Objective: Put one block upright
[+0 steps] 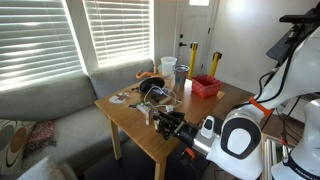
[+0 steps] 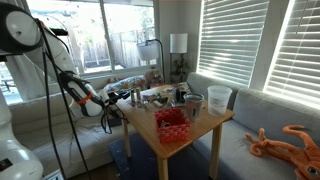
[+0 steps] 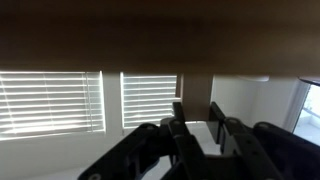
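Observation:
The wrist view appears upside down: the brown table surface runs along the top. A brown wooden block stands on end on it, between the two black fingers of my gripper, which close against its sides. In both exterior views the gripper is low over the wooden table near its edge. The block itself is partly hidden behind the fingers there.
A red basket, a white cup and cluttered small items sit on the table. A grey couch runs beneath the blinds, with an orange plush toy on it.

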{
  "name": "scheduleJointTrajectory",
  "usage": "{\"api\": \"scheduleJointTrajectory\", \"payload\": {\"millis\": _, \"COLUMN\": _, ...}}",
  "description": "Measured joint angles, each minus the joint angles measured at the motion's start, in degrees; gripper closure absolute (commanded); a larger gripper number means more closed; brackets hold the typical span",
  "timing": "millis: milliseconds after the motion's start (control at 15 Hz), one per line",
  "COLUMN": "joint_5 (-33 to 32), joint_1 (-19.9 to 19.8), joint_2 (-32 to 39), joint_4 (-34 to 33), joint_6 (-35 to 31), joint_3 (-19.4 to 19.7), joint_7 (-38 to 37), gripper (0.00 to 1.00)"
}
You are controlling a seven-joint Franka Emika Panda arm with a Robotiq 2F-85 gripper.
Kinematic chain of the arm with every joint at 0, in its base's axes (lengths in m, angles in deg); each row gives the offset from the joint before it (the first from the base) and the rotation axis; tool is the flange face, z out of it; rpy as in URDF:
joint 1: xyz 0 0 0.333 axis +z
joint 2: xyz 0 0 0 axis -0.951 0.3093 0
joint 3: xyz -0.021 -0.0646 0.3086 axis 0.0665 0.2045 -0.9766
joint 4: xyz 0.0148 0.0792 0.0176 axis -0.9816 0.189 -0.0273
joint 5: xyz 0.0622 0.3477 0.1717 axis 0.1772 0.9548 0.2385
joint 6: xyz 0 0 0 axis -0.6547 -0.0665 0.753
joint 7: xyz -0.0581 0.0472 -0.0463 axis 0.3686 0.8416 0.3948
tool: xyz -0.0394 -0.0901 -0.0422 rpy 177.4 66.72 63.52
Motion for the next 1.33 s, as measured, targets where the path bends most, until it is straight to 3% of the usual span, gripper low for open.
{"api": "scheduleJointTrajectory", "payload": {"millis": 467, "joint_5": -0.03, "joint_1": -0.21, "joint_2": 0.0, "joint_4": 0.0, "joint_6": 0.0, "joint_3": 0.0, "joint_7": 0.0, "gripper": 0.93}}
{"api": "scheduleJointTrajectory", "payload": {"millis": 600, "joint_5": -0.03, "joint_1": -0.21, "joint_2": 0.0, "joint_4": 0.0, "joint_6": 0.0, "joint_3": 0.0, "joint_7": 0.0, "gripper": 0.78}}
{"api": "scheduleJointTrajectory", "payload": {"millis": 733, "joint_5": -0.03, "joint_1": -0.21, "joint_2": 0.0, "joint_4": 0.0, "joint_6": 0.0, "joint_3": 0.0, "joint_7": 0.0, "gripper": 0.69}}
{"api": "scheduleJointTrajectory", "payload": {"millis": 867, "joint_5": -0.03, "joint_1": -0.23, "joint_2": 0.01, "joint_4": 0.0, "joint_6": 0.0, "joint_3": 0.0, "joint_7": 0.0, "gripper": 0.47}}
{"api": "scheduleJointTrajectory", "payload": {"millis": 1333, "joint_5": -0.03, "joint_1": -0.31, "joint_2": 0.42, "joint_4": 0.0, "joint_6": -0.01, "joint_3": 0.19, "joint_7": 0.0, "gripper": 0.09}}
